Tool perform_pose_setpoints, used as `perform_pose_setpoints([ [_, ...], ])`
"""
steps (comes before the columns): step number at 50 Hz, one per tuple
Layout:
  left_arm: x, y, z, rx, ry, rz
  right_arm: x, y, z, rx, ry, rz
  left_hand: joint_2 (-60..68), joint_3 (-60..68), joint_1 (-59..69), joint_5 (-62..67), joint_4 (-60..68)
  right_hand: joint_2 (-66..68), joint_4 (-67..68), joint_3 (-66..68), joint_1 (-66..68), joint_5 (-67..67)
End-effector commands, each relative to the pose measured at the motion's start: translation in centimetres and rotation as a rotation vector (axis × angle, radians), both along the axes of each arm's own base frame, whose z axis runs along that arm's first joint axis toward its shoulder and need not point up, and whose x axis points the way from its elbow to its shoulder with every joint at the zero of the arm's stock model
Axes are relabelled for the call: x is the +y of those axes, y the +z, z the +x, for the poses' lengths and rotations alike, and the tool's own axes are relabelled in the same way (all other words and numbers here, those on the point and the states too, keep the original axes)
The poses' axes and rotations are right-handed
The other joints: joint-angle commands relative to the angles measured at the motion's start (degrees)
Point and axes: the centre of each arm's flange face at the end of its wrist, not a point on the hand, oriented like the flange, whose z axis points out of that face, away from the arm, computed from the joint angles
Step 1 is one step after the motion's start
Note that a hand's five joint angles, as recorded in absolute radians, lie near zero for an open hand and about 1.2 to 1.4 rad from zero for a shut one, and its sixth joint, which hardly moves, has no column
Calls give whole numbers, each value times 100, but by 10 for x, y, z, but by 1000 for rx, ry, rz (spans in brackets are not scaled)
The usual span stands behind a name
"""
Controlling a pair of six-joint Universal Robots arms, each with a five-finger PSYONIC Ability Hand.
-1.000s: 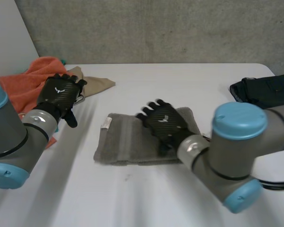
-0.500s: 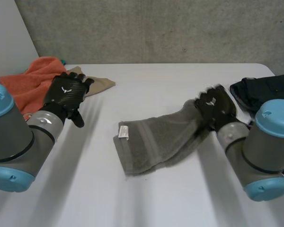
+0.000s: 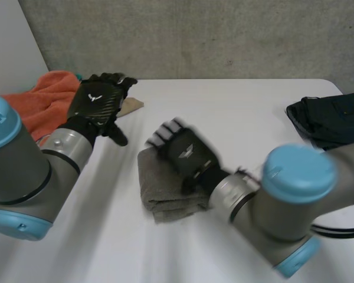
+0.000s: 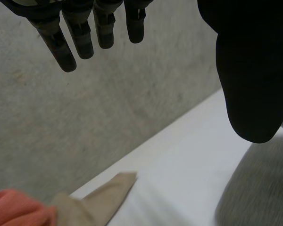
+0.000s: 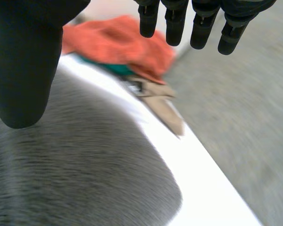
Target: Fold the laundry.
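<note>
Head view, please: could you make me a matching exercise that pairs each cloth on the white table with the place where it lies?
Things:
1. folded grey terry towel
2. crumpled orange cloth
3. folded black garment
4. thin tan cloth

Places:
A. at the right edge of the white table
B. just past the left hand fingertips
C. under the right hand, mid-table
D. at the table's far left corner

Pairs: 1-C; 2-D; 3-A; 4-B.
</note>
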Motion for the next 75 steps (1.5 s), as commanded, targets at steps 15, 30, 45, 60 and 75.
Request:
perform_pose_setpoints([
  [15, 46, -96, -45, -112, 112, 349, -77, -29, -25, 11, -266, 575, 172, 158, 254, -19, 188, -203, -189, -188, -278, -267],
  [30, 43, -116, -39, -226, 93, 382, -80, -24, -29, 153, -269, 373, 256, 242, 339, 65, 272, -203, -189, -188, -278, -267],
  [45, 11, 2, -58, -34, -140, 139, -31, -22, -48, 57, -237, 186, 222, 208, 305, 32, 238, -203, -189, -188, -278, -267],
  [60, 15, 20, -79, -54, -506, 201, -3, -75, -31, 83, -142, 85, 239, 225, 322, 49, 255, -203, -189, -188, -278, -267],
  [75, 12, 11, -79, -64, -488, 219, -25, -82, -16, 71, -139, 24, 256, 242, 339, 65, 272, 1284, 1299, 1299, 1209, 1221],
])
